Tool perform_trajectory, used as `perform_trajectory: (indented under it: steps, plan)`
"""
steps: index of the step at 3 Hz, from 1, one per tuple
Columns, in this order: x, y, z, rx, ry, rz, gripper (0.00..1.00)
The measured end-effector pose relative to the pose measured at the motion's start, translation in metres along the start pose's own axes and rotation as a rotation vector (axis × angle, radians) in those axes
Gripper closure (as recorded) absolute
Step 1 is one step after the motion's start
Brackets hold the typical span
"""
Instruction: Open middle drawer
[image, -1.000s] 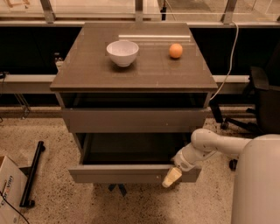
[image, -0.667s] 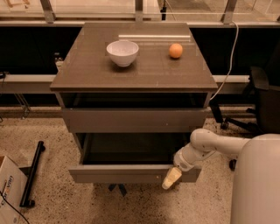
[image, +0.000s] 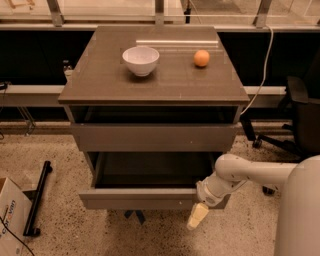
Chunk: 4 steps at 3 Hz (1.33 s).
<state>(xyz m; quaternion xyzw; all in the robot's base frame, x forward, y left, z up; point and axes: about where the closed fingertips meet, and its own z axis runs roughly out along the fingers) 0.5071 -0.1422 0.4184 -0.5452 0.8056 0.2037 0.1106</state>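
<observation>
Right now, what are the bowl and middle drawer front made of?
The bowl looks like glazed ceramic: white, smooth. The middle drawer front is probably laminate or painted board: flat matte grey-brown, no grain. The gripper hangs below its right end.

There is 1 cabinet (image: 100, 85), and 2 drawer fronts show on it: 1 upper drawer front (image: 150, 138) and, below it, 1 middle drawer (image: 135, 198) (only the middle one stands pulled out, dark inside). On the cabinet's top sit 1 white bowl (image: 141, 60) and 1 orange (image: 201, 58). There is 1 robot arm (image: 250, 172), ending in 1 gripper (image: 198, 216) at the right end of the middle drawer's front. On the floor at the left lie 1 cardboard box (image: 10, 220) and 1 black bar (image: 37, 200). At the right are 1 dark office chair (image: 300, 115) and 1 white cable (image: 262, 65).
</observation>
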Motion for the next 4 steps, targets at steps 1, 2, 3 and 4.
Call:
perform_trajectory:
  steps: [1,2,3,4]
  plan:
    - [0.01,0.023,0.007,-0.053,0.011,-0.025,0.25]
    - [0.006,0.025,0.0,-0.053,0.011,-0.025,0.57]
    - [0.006,0.025,-0.001,-0.054,0.011,-0.025,0.8]
    - [0.016,0.039,0.002,-0.088,0.016,-0.026,0.78]
